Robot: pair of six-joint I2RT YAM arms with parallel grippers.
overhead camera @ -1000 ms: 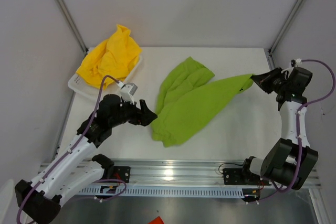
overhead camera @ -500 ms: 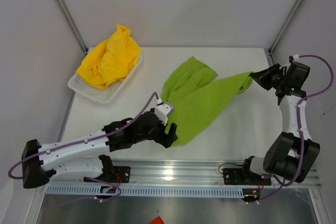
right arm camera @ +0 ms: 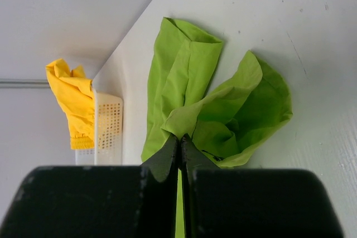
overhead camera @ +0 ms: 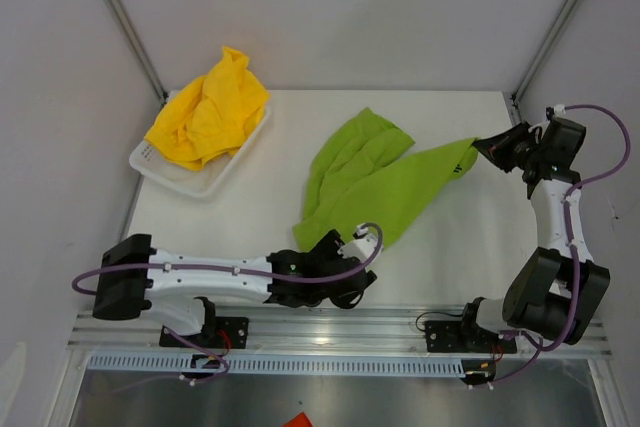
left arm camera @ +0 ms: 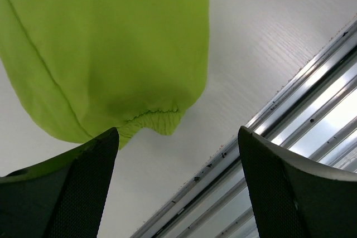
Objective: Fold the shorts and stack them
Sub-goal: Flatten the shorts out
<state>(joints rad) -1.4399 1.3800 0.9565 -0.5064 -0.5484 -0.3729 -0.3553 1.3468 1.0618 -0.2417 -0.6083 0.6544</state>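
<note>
The lime green shorts (overhead camera: pixel 372 190) lie spread across the middle of the table, the near gathered hem (left arm camera: pixel 149 122) toward the front edge. My right gripper (overhead camera: pixel 487 148) is shut on their far right corner (right arm camera: pixel 180 139) and holds it raised well above the table, so the fabric bunches in front of the fingers. My left gripper (overhead camera: pixel 340 282) sits low at the table's near edge, just short of the near hem. It is open (left arm camera: pixel 178 185), with the near hem, bare table and part of the rail in view between its fingers. The yellow shorts (overhead camera: pixel 207 112) lie crumpled in the basket.
The white mesh basket (overhead camera: pixel 190 172) stands at the table's back left corner, also visible in the right wrist view as the basket (right arm camera: pixel 109 129). An aluminium rail (overhead camera: pixel 400 322) runs along the near edge, right beside my left gripper's right finger (left arm camera: pixel 301 193). Grey walls enclose the table.
My left arm has swung from beside the basket down along the near edge, bringing its open gripper to the green shorts' near hem. The right gripper has kept its hold, barely moving.
</note>
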